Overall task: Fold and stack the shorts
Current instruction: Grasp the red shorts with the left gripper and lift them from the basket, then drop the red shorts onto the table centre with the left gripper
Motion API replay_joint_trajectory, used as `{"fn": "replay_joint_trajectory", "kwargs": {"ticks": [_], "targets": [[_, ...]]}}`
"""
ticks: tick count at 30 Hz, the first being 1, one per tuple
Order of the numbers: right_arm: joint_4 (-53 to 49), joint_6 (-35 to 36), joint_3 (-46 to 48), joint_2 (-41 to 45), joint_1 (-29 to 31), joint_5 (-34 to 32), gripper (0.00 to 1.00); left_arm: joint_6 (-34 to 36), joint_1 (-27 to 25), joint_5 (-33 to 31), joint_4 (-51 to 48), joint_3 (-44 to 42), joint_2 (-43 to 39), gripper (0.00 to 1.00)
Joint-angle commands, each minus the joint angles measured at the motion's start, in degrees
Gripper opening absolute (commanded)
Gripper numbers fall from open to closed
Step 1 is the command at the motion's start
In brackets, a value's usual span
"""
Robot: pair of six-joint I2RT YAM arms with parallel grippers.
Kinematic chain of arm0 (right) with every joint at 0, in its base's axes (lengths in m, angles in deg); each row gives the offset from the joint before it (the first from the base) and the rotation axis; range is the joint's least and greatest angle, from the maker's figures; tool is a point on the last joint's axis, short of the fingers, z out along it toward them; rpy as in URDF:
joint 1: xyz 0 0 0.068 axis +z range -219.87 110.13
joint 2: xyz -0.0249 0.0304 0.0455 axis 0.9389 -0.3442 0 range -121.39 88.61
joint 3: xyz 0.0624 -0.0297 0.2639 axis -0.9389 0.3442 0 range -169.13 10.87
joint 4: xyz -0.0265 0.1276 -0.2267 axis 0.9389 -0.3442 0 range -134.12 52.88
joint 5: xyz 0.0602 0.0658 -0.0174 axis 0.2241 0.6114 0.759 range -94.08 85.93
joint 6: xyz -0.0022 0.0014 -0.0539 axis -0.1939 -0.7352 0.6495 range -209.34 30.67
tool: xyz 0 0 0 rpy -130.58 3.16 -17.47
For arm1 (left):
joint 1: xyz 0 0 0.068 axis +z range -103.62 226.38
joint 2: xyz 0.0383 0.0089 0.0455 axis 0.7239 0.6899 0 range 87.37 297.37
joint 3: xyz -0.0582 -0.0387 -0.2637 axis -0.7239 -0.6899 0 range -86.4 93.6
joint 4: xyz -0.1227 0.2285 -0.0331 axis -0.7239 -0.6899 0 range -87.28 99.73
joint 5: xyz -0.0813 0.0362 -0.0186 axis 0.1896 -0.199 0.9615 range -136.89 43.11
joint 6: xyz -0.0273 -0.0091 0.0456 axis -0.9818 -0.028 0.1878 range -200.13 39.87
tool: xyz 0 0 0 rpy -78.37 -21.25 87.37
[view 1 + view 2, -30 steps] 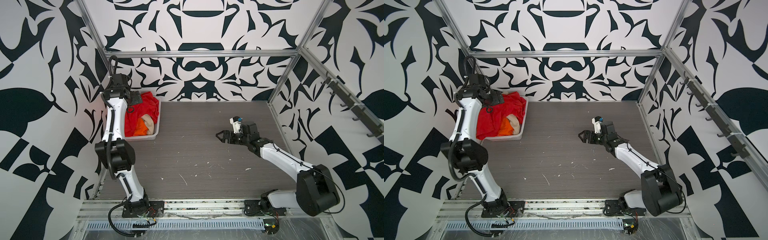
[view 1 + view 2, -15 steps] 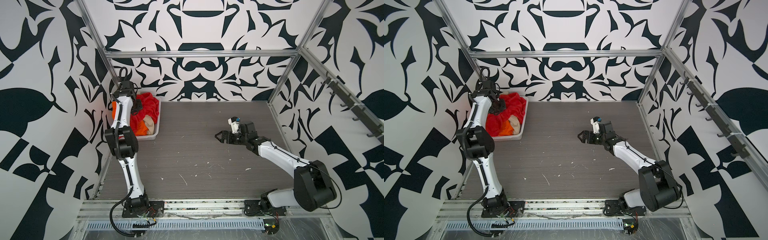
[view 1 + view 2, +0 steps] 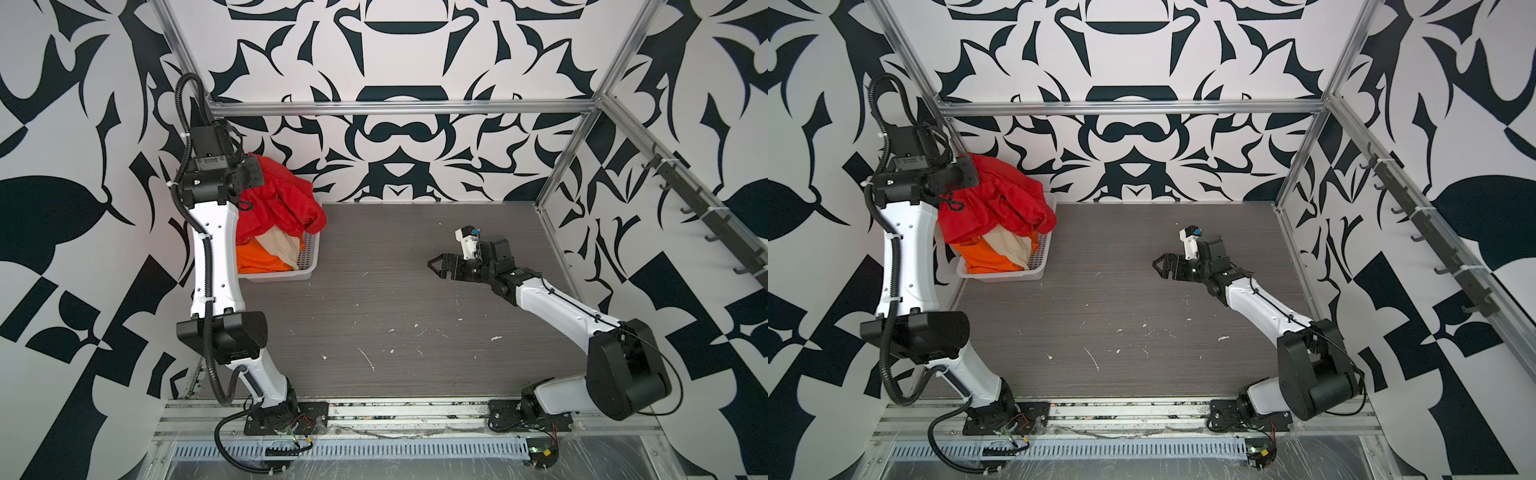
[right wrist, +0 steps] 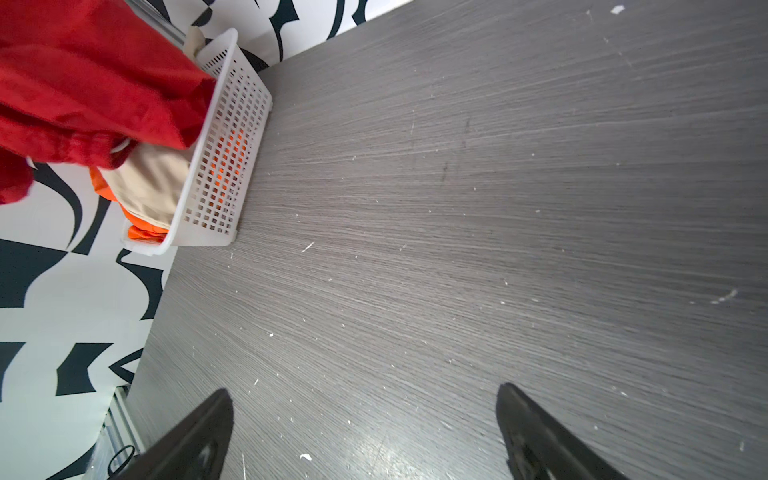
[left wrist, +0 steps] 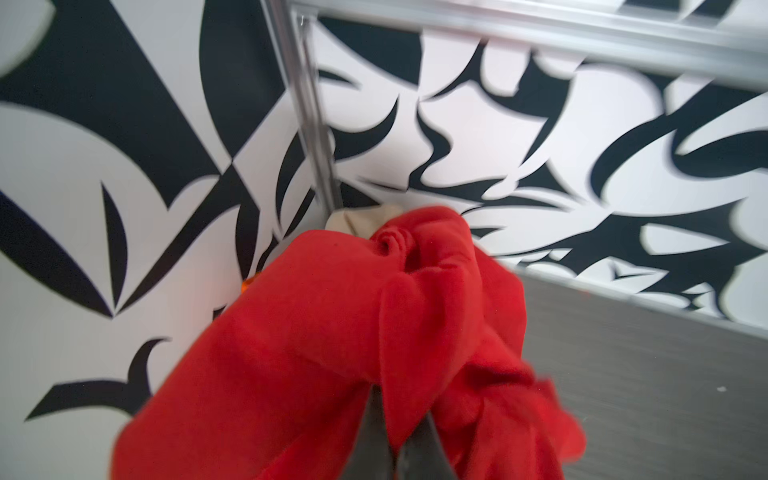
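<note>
The table [image 3: 395, 257] is a dark grey board with a fine wood grain running left to right, seen in both top views [image 3: 1121, 270]. Patterned walls close it in at the back and on both sides, and a metal rail [image 3: 415, 409] runs along its near edge. A white perforated basket [image 3: 309, 259] stands on it in the far left corner, at the left edge. Small white flecks [image 3: 494, 338] lie scattered over the near half. Among them is a longer pale streak [image 3: 365, 358], near the middle.
</note>
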Motion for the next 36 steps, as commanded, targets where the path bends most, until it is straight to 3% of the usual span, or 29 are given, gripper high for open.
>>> {"fn": "replay_joint_trajectory", "kwargs": {"ticks": [1, 8, 14, 18, 24, 26, 27, 28, 31, 36], "targets": [[2.5, -0.9, -3.3, -0.1, 0.4, 1.1, 1.0, -1.6, 0.2, 7.3, 8.7, 0.5, -2.7, 0.0], [3.0, -2.1, -5.6, -0.3, 0.4, 0.6, 1.0, -7.4, -1.4, 21.7, 13.5, 6.4, -1.3, 0.0], [-2.4, 0.7, -8.6, 2.5, 0.3, -3.0, 1.0, -7.8, -11.2, 26.0, 13.6, 6.0, -1.8, 0.0], [-10.8, 4.2, -10.1, 6.9, 0.1, -9.2, 1.0, -7.6, -19.0, 25.1, 14.5, -1.5, -4.2, 0.0], [-18.2, 7.3, -7.0, 16.1, 0.1, -16.4, 1.0, -12.6, -27.9, 25.5, 22.8, -21.9, -7.5, 0.02], [-19.8, 7.4, -6.2, 17.4, 0.2, -16.1, 0.99, -16.4, -28.4, 25.1, 26.1, -29.0, -7.7, 0.25], [-21.1, 7.4, -6.1, 17.7, 0.3, -15.9, 0.99, -18.8, -28.5, 24.6, 27.6, -32.2, -7.9, 0.5], [-22.4, 7.4, -6.1, 17.7, 0.7, -16.0, 0.98, -19.9, -28.3, 23.3, 28.2, -34.9, -7.8, 0.68], [-24.7, 9.5, -6.0, 16.6, 3.4, -17.8, 0.98, -20.0, -27.5, 19.7, 27.6, -39.2, -6.5, 0.72], [-25.0, 11.5, -6.9, 10.3, 8.1, -16.9, 0.97, -19.9, -23.3, 18.7, 24.7, -38.2, 1.0, 0.74]]}}
